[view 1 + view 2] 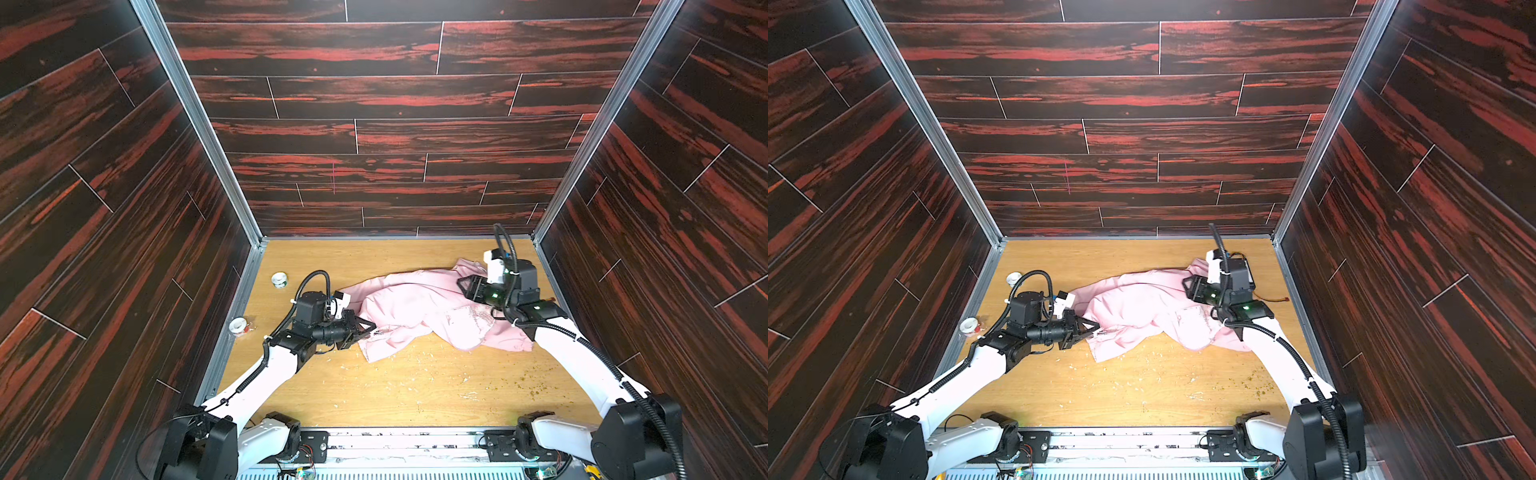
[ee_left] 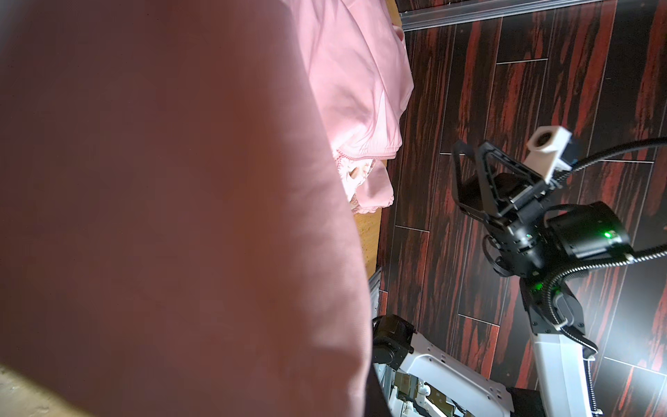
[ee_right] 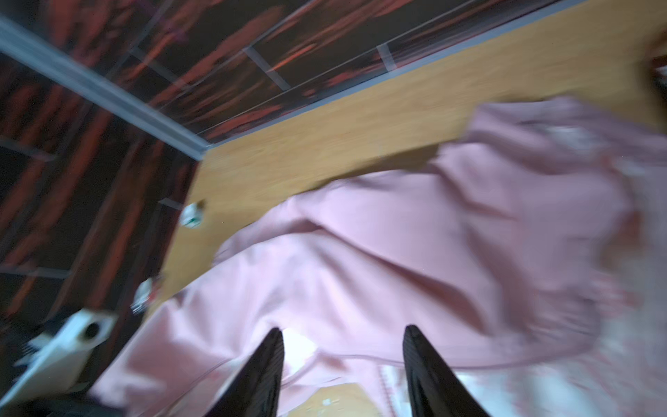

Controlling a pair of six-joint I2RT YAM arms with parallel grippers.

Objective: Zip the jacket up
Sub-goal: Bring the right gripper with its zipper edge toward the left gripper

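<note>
Nearest the lens in both top views are the two arm bases on the mounting rail at the near edge, with the wooden table beyond them, scattered with crumbs. The jacket lies crumpled across the middle and right of the table, bunched and not spread flat. The left gripper is raised at the jacket's left edge, jaws together and, as far as I can judge, pinched on that edge, where a dotted line like zipper teeth shows. The right gripper is at the jacket's far right end. Two small white rolls, probably tape, sit well apart from the jacket by the left wall.

In the left wrist view, pink jacket cloth hangs right against the lens and hides the left fingers. Past it, the right gripper is raised with its jaws apart.

The right wrist view is blurred. The right gripper has its jaws apart, nothing between them, above the jacket.

The task looks barely begun. No closed front shows, the two zipper sides are not seen joined, and I cannot find the slider. What is left, I judge, is to straighten the front, find the slider and pull it along.
</note>
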